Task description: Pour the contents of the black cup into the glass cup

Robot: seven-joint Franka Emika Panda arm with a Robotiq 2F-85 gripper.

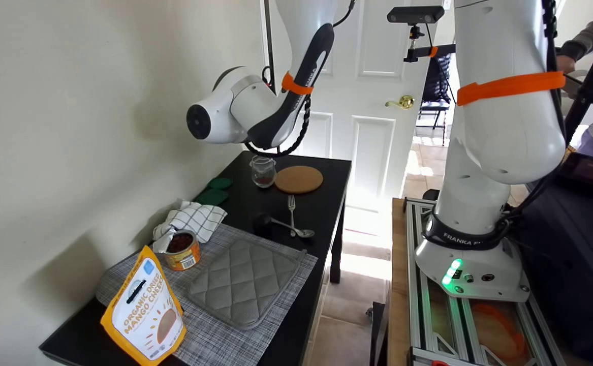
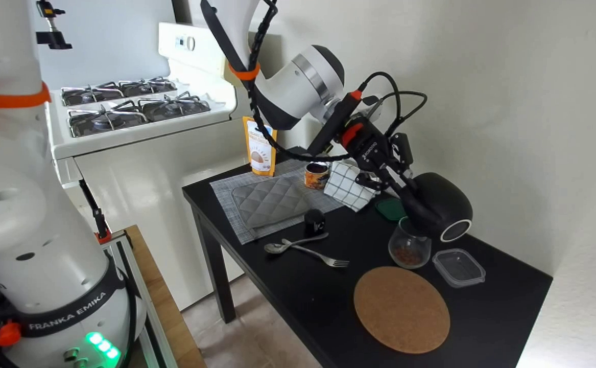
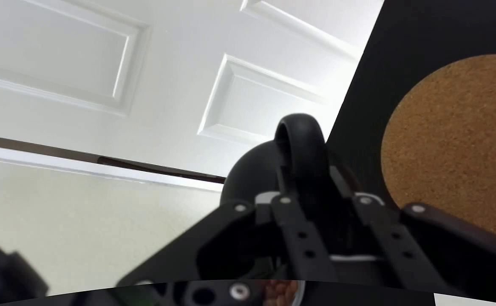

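Observation:
The black cup (image 2: pixel 438 204) is a rounded mug held tilted in the air, with a pale ring at its lower end. In the wrist view its handle (image 3: pixel 303 148) stands between my fingers. My gripper (image 3: pixel 311 182) is shut on that handle; it also shows in an exterior view (image 2: pixel 410 190). The glass cup (image 2: pixel 409 250) stands upright on the black table, just below the black cup, with reddish-brown pieces at its bottom. It also shows in an exterior view (image 1: pixel 263 175), where the arm hides the gripper and black cup. The inside of the black cup is hidden.
A round cork mat (image 2: pixel 402 309) and a clear plastic container (image 2: pixel 458 268) lie near the glass. A fork (image 2: pixel 328 259), a spoon (image 2: pixel 277 248) and a small black jar (image 2: pixel 314 221) are farther off. An open can (image 1: pixel 182 251) and mango pouch (image 1: pixel 146 315) stand by the wall.

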